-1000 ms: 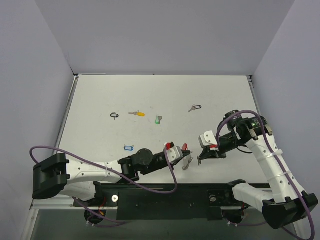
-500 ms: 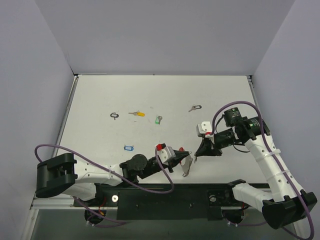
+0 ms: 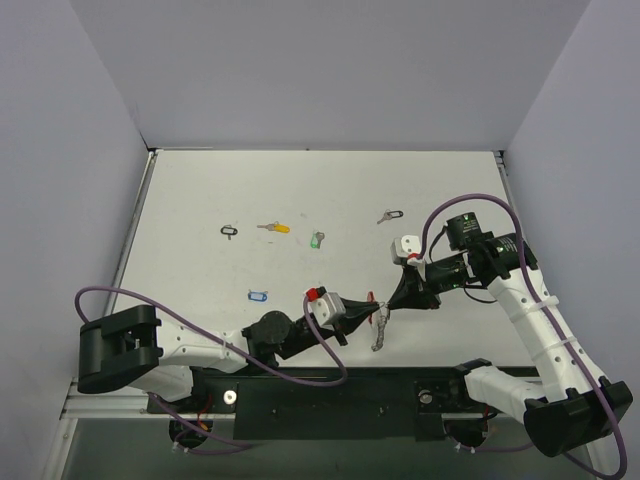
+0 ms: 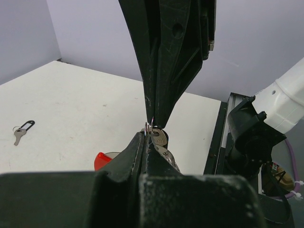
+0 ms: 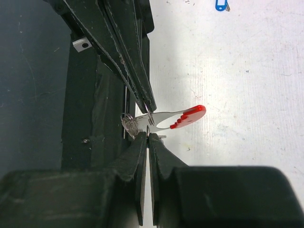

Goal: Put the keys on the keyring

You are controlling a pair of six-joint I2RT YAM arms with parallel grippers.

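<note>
Top external view: both arms are brought together over the near-centre of the table (image 3: 200,190), tips almost touching; the left gripper (image 3: 377,310) is seen w/ jaws pressed together, pinching the keyring (image 3: 378,333), whose silver chain is hung below the tips & whose red band is shown just beside them; the right gripper (image 3: 392,304) is pointed at the same spot from the right, fingers also pressed together. Five keys are seen lying on the table, well apart from the grippers: a black-tagged key (image 3: 230,231) at far left; a yellow-tagged key (image 3: 275,228) near it; a green-tagged key (image 3: 317,240); a second black-tagged key (image 3: 389,215) further right; a blue-tagged key (image 3: 259,296) nearer the left arm. Left wrist view: the silver ring is clamped at the left tips, w/ a small metal piece hung just under it; the right fingers are met there from above. Right wrist view: the red band is held out to the right, above the table; the right tips are set against the lower edge of the keyring's flat silver part; whether that part is actually pinched by them can't be told.
</note>
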